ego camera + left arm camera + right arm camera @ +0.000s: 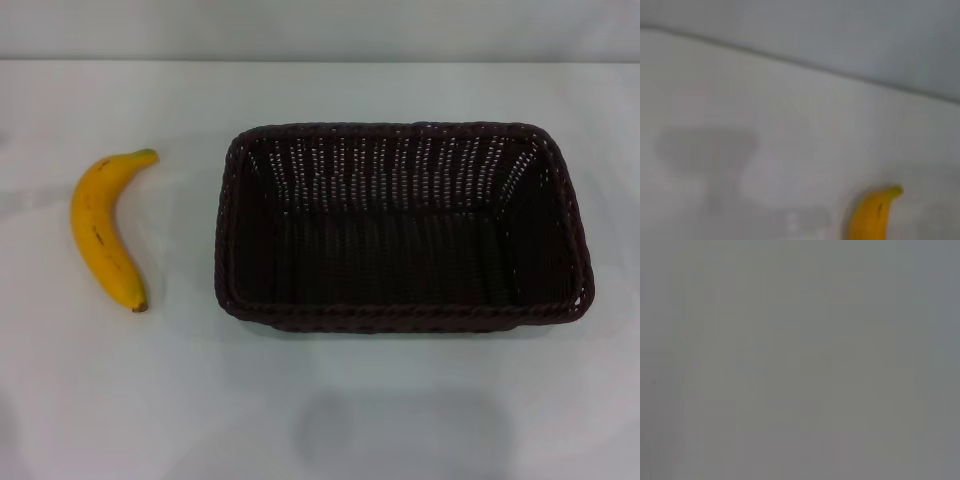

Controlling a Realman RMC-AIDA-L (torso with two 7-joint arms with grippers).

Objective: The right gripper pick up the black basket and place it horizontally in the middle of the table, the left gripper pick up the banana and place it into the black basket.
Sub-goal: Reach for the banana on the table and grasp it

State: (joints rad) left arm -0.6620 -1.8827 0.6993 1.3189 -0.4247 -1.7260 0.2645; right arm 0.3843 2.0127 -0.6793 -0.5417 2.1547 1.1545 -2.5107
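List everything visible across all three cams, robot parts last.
banana: 1, yellow with small brown specks, greenish stem and dark tip; lying on the table to the left of the basket, apart from it, stem end pointing away from the robot. Its stem end also shows in the left wrist view.
black basket: 1, dark brown-black woven wicker; long side across the view, centre to right of the table, nothing inside it.
table: 1, white, slightly glossy; carries both items.
wall: 1, pale grey, behind the table's far edge.
right wrist view: uniform grey, nothing identifiable.
left end effector: not in view.
right end effector: not in view.
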